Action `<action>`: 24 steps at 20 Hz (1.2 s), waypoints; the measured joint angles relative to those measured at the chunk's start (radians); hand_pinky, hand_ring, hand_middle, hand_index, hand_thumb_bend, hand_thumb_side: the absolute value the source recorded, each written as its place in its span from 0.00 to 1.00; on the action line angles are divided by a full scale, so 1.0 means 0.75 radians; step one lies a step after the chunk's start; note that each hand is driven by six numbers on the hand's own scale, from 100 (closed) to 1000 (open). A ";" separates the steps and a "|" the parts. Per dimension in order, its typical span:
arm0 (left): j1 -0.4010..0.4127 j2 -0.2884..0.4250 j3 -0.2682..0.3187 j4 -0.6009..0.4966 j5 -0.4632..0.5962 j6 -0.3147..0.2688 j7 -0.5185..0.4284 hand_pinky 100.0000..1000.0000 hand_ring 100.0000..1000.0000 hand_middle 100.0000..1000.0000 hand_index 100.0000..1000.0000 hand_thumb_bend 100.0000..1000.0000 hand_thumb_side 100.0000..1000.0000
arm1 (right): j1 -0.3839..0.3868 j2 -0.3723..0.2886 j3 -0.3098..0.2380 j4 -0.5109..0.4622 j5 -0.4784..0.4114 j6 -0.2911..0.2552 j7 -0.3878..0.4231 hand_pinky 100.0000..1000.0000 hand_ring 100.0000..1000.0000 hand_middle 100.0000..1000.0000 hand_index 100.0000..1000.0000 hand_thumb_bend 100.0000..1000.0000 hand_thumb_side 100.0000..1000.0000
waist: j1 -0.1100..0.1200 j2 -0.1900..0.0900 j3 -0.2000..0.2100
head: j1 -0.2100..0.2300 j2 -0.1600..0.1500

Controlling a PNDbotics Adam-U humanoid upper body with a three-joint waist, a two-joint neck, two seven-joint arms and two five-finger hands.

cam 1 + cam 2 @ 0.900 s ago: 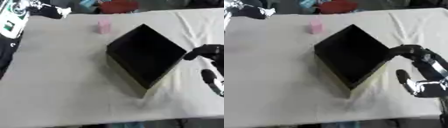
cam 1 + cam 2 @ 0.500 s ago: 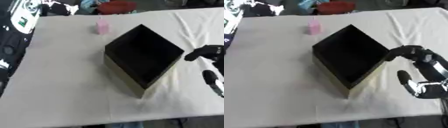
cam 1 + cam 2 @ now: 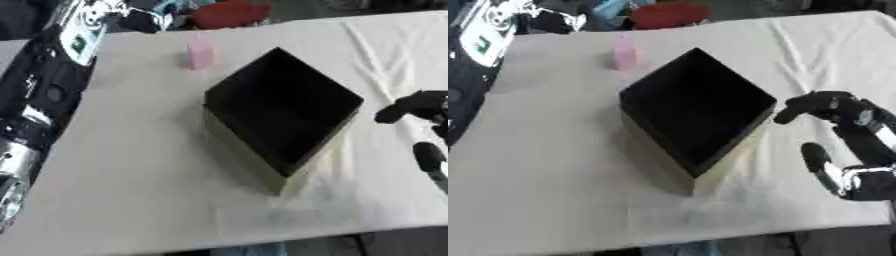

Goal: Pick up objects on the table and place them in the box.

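Small pink block (image 3: 200,53) standing far off on white cloth table (image 3: 140,165), just past big black open box (image 3: 697,117). Probably light, hard; best pinched by sides. Right hand (image 3: 833,107) curled, holding nothing. Left hand (image 3: 144,17) unclear.

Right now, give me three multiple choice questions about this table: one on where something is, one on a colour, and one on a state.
1. Where is the pink object relative to the box?
A. Inside it
B. On the cloth beyond its far left side
C. In the right hand

2. What colour is the box's inside?
A. Black
B. White
C. Red

3. What is the right hand doing?
A. Holding the pink object
B. Lying flat inside the box
C. Curled, holding nothing, beside the box

Answers: 1 B, it stands apart on the cloth. 2 A, the interior looks black. 3 C, curled fingers hold nothing.
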 measured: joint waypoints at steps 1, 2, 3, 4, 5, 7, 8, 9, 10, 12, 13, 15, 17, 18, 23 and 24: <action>-0.006 -0.001 0.008 0.019 -0.028 0.007 0.013 0.65 0.64 0.66 0.83 0.00 0.17 | -0.004 0.000 0.005 0.000 -0.003 0.002 0.002 0.72 0.67 0.60 0.84 0.00 0.33 | 0.002 0.003 -0.009 | 0.005 0.000; -0.013 -0.001 0.015 0.037 -0.057 0.012 0.021 0.65 0.64 0.66 0.82 0.00 0.21 | -0.009 0.000 0.006 0.000 -0.008 0.005 0.005 0.72 0.67 0.60 0.84 0.00 0.33 | 0.004 0.006 -0.017 | 0.010 0.000; -0.020 -0.001 0.021 0.056 -0.084 0.015 0.022 0.65 0.64 0.66 0.81 0.00 0.24 | -0.011 0.000 0.007 0.000 -0.011 0.007 0.007 0.72 0.67 0.60 0.84 0.00 0.33 | 0.006 0.008 -0.023 | 0.015 0.000; -0.026 -0.001 0.027 0.074 -0.111 0.016 0.017 0.66 0.64 0.66 0.81 0.00 0.29 | -0.013 0.000 0.010 0.000 -0.013 0.009 0.009 0.72 0.67 0.60 0.84 0.00 0.33 | 0.008 0.011 -0.030 | 0.021 0.000; -0.032 -0.001 0.034 0.089 -0.137 0.015 0.005 0.66 0.64 0.66 0.81 0.00 0.31 | -0.017 0.000 0.014 0.000 -0.016 0.012 0.012 0.72 0.67 0.59 0.84 0.00 0.33 | 0.010 0.014 -0.038 | 0.026 0.000; -0.041 0.000 0.047 0.117 -0.182 0.014 -0.029 0.66 0.61 0.66 0.80 0.00 0.36 | -0.024 0.000 0.017 0.000 -0.021 0.016 0.016 0.72 0.67 0.59 0.84 0.00 0.33 | 0.013 0.020 -0.051 | 0.036 0.000; -0.045 0.000 0.055 0.130 -0.205 0.015 -0.051 0.66 0.60 0.66 0.80 0.00 0.38 | -0.028 0.000 0.021 0.000 -0.022 0.018 0.018 0.72 0.67 0.59 0.83 0.00 0.33 | 0.015 0.023 -0.060 | 0.042 0.000; -0.050 0.000 0.062 0.141 -0.227 0.017 -0.070 0.65 0.60 0.65 0.80 0.00 0.41 | -0.034 0.000 0.023 0.000 -0.024 0.021 0.021 0.72 0.67 0.59 0.83 0.00 0.33 | 0.017 0.025 -0.067 | 0.046 0.000; -0.056 0.001 0.069 0.150 -0.245 0.019 -0.088 0.65 0.60 0.65 0.80 0.00 0.41 | -0.036 0.000 0.023 0.000 -0.026 0.023 0.023 0.72 0.67 0.59 0.83 0.00 0.33 | 0.019 0.029 -0.074 | 0.052 0.000; -0.063 0.002 0.084 0.161 -0.280 0.028 -0.115 0.65 0.60 0.65 0.79 0.00 0.42 | -0.042 0.000 0.029 0.000 -0.031 0.028 0.028 0.72 0.67 0.59 0.83 0.00 0.33 | 0.020 0.037 -0.087 | 0.059 0.000; -0.063 0.002 0.089 0.165 -0.296 0.033 -0.123 0.65 0.61 0.65 0.79 0.00 0.42 | -0.045 0.000 0.031 0.000 -0.033 0.030 0.030 0.72 0.67 0.59 0.83 0.00 0.33 | 0.020 0.040 -0.091 | 0.063 0.000; -0.063 0.008 0.096 0.169 -0.325 0.044 -0.134 0.65 0.61 0.65 0.80 0.00 0.42 | -0.046 0.000 0.032 0.000 -0.037 0.034 0.034 0.72 0.67 0.59 0.83 0.00 0.33 | 0.020 0.046 -0.098 | 0.066 0.000; -0.063 0.013 0.102 0.172 -0.350 0.053 -0.138 0.65 0.61 0.65 0.79 0.00 0.35 | -0.050 0.000 0.037 0.000 -0.041 0.037 0.037 0.72 0.67 0.59 0.83 0.00 0.33 | 0.020 0.049 -0.101 | 0.067 0.000; -0.063 0.013 0.104 0.172 -0.362 0.058 -0.137 0.65 0.61 0.66 0.79 0.00 0.32 | -0.053 0.000 0.039 0.000 -0.044 0.039 0.039 0.72 0.67 0.59 0.83 0.00 0.34 | 0.021 0.051 -0.102 | 0.068 0.000; -0.063 0.013 0.109 0.178 -0.404 0.082 -0.120 0.65 0.62 0.66 0.79 0.00 0.22 | -0.057 0.001 0.039 0.000 -0.047 0.046 0.046 0.72 0.67 0.59 0.83 0.00 0.34 | 0.022 0.061 -0.111 | 0.074 0.000; -0.062 0.013 0.111 0.181 -0.413 0.089 -0.113 0.65 0.61 0.65 0.79 0.00 0.22 | -0.058 0.001 0.040 0.000 -0.047 0.047 0.047 0.72 0.67 0.59 0.83 0.00 0.34 | 0.022 0.064 -0.114 | 0.077 0.000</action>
